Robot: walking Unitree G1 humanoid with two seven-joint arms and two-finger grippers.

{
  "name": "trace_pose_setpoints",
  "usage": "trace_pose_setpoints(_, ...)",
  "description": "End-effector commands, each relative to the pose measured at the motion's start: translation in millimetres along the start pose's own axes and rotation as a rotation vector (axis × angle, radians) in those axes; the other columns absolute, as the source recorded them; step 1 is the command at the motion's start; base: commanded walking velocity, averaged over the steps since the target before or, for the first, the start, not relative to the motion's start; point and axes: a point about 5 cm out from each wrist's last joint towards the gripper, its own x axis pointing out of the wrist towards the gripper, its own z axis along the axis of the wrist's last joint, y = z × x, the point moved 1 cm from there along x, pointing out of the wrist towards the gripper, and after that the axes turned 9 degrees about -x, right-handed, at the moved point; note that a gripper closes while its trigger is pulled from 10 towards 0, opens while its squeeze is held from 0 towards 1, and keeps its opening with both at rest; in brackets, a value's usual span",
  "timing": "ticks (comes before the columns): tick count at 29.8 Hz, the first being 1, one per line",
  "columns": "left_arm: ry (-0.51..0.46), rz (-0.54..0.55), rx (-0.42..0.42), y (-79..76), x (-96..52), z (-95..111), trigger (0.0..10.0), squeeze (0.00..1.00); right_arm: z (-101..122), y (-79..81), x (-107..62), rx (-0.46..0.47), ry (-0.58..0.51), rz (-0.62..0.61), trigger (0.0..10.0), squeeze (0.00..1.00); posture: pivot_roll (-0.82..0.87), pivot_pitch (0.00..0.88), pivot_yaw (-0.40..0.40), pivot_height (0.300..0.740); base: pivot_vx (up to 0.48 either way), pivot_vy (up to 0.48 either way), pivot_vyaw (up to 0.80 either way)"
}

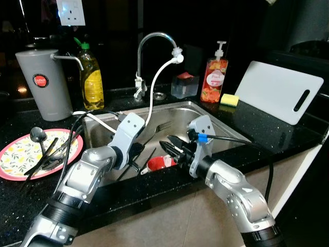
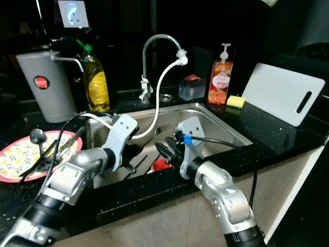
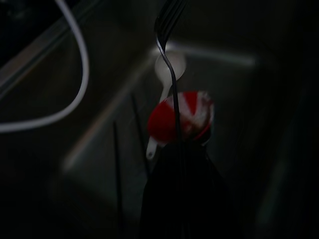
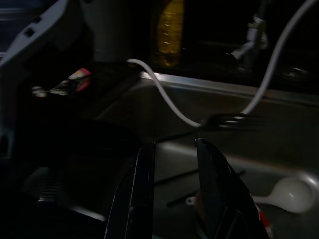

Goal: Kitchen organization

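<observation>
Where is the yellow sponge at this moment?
The yellow sponge lies on the black counter behind the steel sink's right corner, between the red soap pump bottle and the white cutting board.

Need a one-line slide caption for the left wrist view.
Left pincer holds a fork upright over the dim sink, with a white spoon and a red-and-white item below.

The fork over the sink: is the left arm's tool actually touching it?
Touching. In the left wrist view the fork rises straight out of the shut left tool, its handle pinched at the tips, above the red object in the sink.
</observation>
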Motion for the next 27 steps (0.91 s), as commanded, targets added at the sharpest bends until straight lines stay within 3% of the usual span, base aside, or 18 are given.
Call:
trace_pose_setpoints(1,0.016,0.029,-0.003,0.4,3.6,0.3,10.0,0.0,-5.5,-3.1,1.5,0.009,0.034,-0.034,10.0,0.0,-0.07,0.013,-0.026,0.74,0.0,0.0,0.0)
trace_pose_setpoints(7,0.028,0.059,-0.048,-5.7,12.8,-7.4,10.0,0.0,-1.1,-1.0,5.5,0.01,0.009,-0.046,10.0,0.0,-0.07,0.013,-0.03,0.74,0.0,0.0,0.0)
trace_pose_setpoints(8,0.025,0.063,-0.068,-5.3,12.9,-7.7,10.0,1.0,-0.8,-1.3,5.4,0.009,0.005,-0.052,10.0,0.0,-0.07,0.012,-0.03,0.74,0.0,0.0,0.0)
trace_pose_setpoints(13,-0.014,0.07,-0.114,-2.0,10.1,-2.4,10.0,1.0,1.4,-4.4,5.1,0.013,-0.013,-0.082,10.0,0.0,-0.07,0.012,-0.029,0.74,0.0,0.0,0.0)
trace_pose_setpoints(14,-0.062,0.08,-0.127,0.8,7.3,4.1,10.0,0.0,3.5,-5.4,5.2,0.014,-0.025,-0.089,10.0,0.0,-0.07,0.012,-0.029,0.74,0.0,0.0,0.0)
trace_pose_setpoints(17,-0.141,0.104,-0.149,6.3,1.3,15.2,10.0,0.0,6.8,-5.9,5.6,0.008,-0.041,-0.087,10.0,0.0,-0.07,0.011,-0.031,0.74,0.0,0.0,0.0)
trace_pose_setpoints(22,-0.167,0.157,-0.148,14.0,-7.3,20.3,10.0,0.0,12.7,-2.5,6.8,-0.002,-0.07,-0.056,10.0,0.0,-0.06,0.008,-0.035,0.74,0.0,0.0,0.0)
trace_pose_setpoints(25,-0.136,0.351,-0.181,40.4,-17.2,17.8,10.0,0.0,24.4,12.0,6.3,-0.008,-0.131,0.06,10.0,0.0,-0.06,0.008,-0.036,0.74,0.0,0.0,0.0)
trace_pose_setpoints(27,-0.113,0.409,-0.19,48.7,-20.4,15.1,10.0,0.0,27.6,16.7,5.5,-0.011,-0.147,0.097,10.0,0.0,-0.06,0.007,-0.037,0.74,0.0,0.0,0.0)
